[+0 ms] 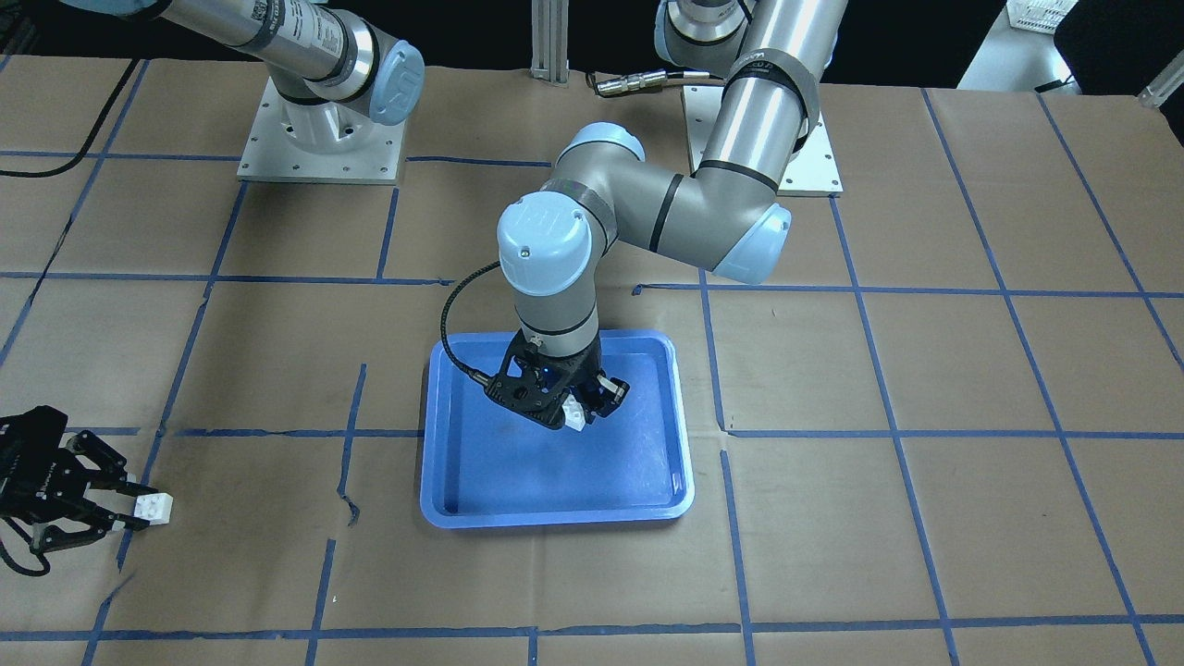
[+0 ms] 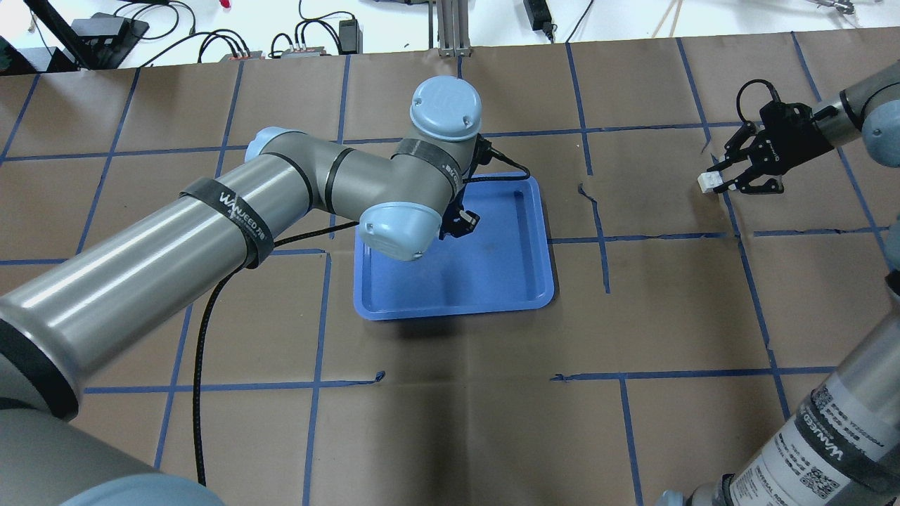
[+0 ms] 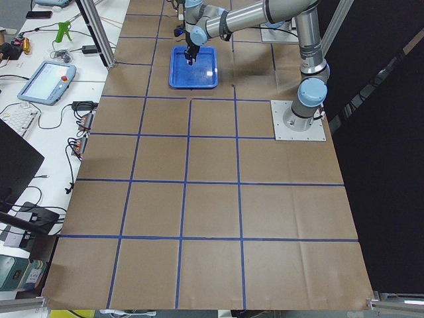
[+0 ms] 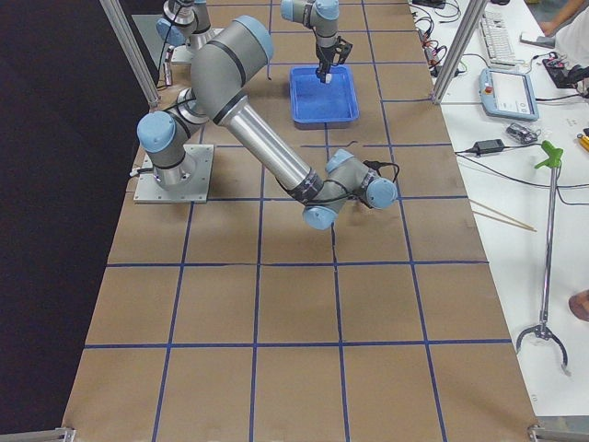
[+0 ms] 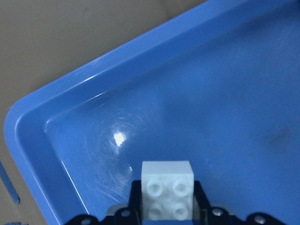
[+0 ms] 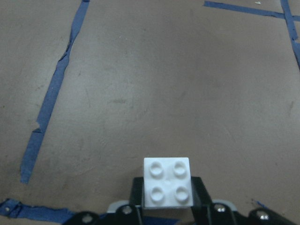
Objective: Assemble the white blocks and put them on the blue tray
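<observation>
Both grippers have a brick apiece between their jaws, and the two bricks are not joined. The left gripper (image 1: pixel 575 407) hangs tilted over the blue tray (image 2: pixel 457 299), its jaws clenched on one white block (image 5: pixel 167 190). In the left wrist view that block sits between the fingertips with its four studs facing the camera, and the tray's floor and one rounded corner lie beyond it. From the front-facing view the block is low over the tray's inside, in the half nearer the robot's base; whether it touches the floor cannot be told. The tray lies flat near the middle of the table (image 1: pixel 925 518), with only a faint dark smudge on its floor. The right gripper (image 1: pixel 137 506) is far out on the robot's right side, well apart from the tray, with its jaws closing on the other white block (image 6: pixel 168 188). This block is also at the fingertips with its studs toward the wrist camera, over the brown paper cover, near a torn strip of blue tape (image 6: pixel 49 98). It looks close to the table's surface, though contact cannot be judged. A black cable (image 1: pixel 450 324) loops from the left wrist down to the gripper body
</observation>
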Robot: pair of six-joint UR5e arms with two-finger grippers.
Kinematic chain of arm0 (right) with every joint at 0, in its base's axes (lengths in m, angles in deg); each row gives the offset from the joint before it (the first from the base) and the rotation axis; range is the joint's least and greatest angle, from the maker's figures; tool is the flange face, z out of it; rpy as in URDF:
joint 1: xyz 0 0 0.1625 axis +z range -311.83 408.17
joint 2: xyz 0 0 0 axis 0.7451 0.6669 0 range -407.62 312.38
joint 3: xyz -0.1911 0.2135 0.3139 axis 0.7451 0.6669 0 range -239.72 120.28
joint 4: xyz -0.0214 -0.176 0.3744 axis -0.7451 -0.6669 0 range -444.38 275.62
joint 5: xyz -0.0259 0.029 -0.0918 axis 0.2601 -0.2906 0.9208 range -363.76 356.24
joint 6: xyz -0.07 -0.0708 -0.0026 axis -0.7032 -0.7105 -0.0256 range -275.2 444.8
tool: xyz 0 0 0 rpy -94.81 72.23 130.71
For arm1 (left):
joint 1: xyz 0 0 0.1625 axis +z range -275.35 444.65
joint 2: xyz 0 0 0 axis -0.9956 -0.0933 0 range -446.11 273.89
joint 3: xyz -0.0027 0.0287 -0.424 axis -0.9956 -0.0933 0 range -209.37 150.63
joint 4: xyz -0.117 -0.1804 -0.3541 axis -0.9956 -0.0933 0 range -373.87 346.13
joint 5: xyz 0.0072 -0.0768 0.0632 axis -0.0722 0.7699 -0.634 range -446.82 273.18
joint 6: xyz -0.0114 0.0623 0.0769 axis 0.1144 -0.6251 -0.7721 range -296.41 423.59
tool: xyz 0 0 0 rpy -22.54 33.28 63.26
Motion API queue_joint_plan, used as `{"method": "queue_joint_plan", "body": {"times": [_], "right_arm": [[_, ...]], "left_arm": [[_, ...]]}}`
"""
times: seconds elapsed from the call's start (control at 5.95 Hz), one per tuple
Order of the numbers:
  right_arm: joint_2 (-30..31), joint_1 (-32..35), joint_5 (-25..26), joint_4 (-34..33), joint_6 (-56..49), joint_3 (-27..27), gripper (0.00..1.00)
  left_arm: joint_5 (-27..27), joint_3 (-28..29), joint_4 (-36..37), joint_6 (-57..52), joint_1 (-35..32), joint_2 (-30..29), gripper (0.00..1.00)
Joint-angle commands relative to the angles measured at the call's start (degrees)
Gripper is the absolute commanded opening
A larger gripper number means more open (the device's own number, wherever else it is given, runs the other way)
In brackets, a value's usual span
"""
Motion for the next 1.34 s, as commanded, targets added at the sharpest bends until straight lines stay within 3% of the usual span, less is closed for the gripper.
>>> {"method": "queue_joint_plan", "body": {"times": [0.0,0.17,0.34,0.5,0.67,1.18], "right_arm": [[1.2,0.2,0.0,0.7,0.9,1.2,0.33],[2.2,0.4,0.0,1.5,2.8,1.4,0.33],[5.8,1.6,0.1,4.2,5.2,1.3,0.32],[9.5,2.5,0.1,9.0,7.9,0.9,0.32],[11.9,3.0,0.0,10.3,8.4,-0.4,0.32],[23.5,5.2,-1.0,8.3,9.7,-13.9,0.32]], "left_arm": [[-1.2,-1.5,1.2,-27.6,-1.2,0.3,0.0],[-1.0,-1.5,1.3,-34.8,-1.1,0.2,0.0],[-1.2,-1.3,1.2,-51.8,-0.8,0.2,0.0],[-1.2,-1.5,0.7,-58.6,-0.8,-0.6,0.0],[-1.2,-1.9,0.8,-59.2,-0.8,-2.1,0.0],[-0.5,-2.8,1.5,-59.3,-0.5,-3.0,0.0]]}}
